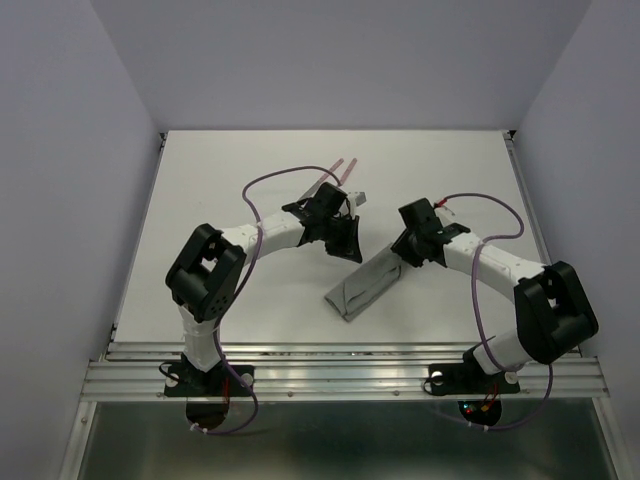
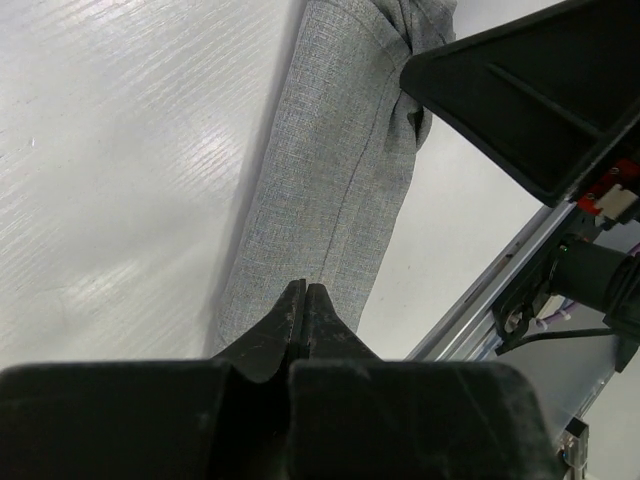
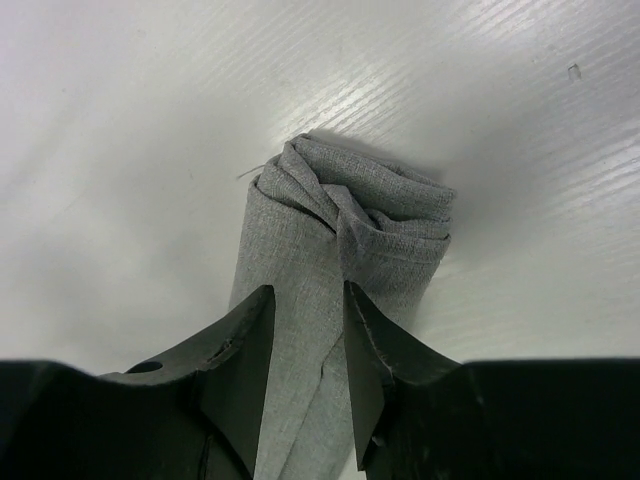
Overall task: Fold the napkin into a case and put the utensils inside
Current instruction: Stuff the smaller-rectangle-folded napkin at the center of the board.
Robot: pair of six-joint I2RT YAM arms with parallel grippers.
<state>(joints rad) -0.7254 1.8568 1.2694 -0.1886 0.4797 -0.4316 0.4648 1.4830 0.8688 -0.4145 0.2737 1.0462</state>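
The napkin is folded into a narrow grey case (image 1: 362, 290) that lies slantwise at the middle of the table. Its far end is rumpled and bunched (image 3: 385, 215). My right gripper (image 3: 307, 290) hangs open just over that end, cloth showing below the gap and nothing pinched; from above it sits at the case's upper right (image 1: 402, 260). My left gripper (image 2: 303, 287) is shut and empty above the case (image 2: 340, 180), near its upper left (image 1: 350, 250). The utensils (image 1: 342, 168) lie behind the left arm; pinkish handles and a silver end show, the rest is hidden.
A white table (image 1: 230, 190) is boxed in by pale walls on three sides. An aluminium rail (image 1: 340, 372) runs along the near edge at the arm bases. Purple cables loop over both arms. The right gripper's black body (image 2: 530, 90) crowds the left wrist view.
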